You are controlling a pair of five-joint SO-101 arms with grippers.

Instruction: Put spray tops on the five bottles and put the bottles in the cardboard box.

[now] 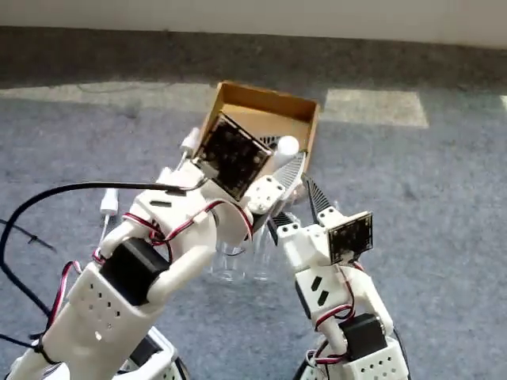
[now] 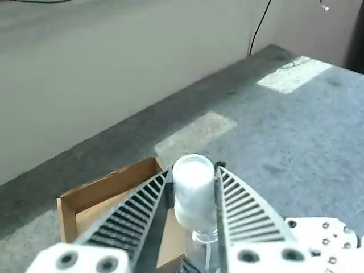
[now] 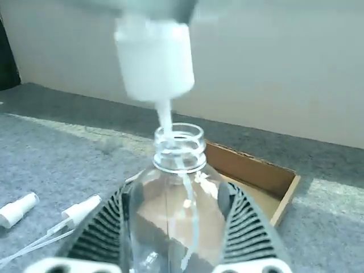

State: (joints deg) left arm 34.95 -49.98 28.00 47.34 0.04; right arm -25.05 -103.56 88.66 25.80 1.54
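A grey, short-pile carpet (image 1: 444,237) covers nearly the whole high view. It ends at the top edge of the frame in a pale wall (image 1: 317,16) with a band of shadow (image 1: 119,67) along its foot. Sunlight falls on the carpet in pale rectangular patches (image 1: 376,108) at the upper right and as a thinner strip at the upper left. In the left wrist view the plain beige wall fills the upper left, and a thin dark cable (image 2: 259,28) hangs down it at the upper right.

no readable text, labels or signs
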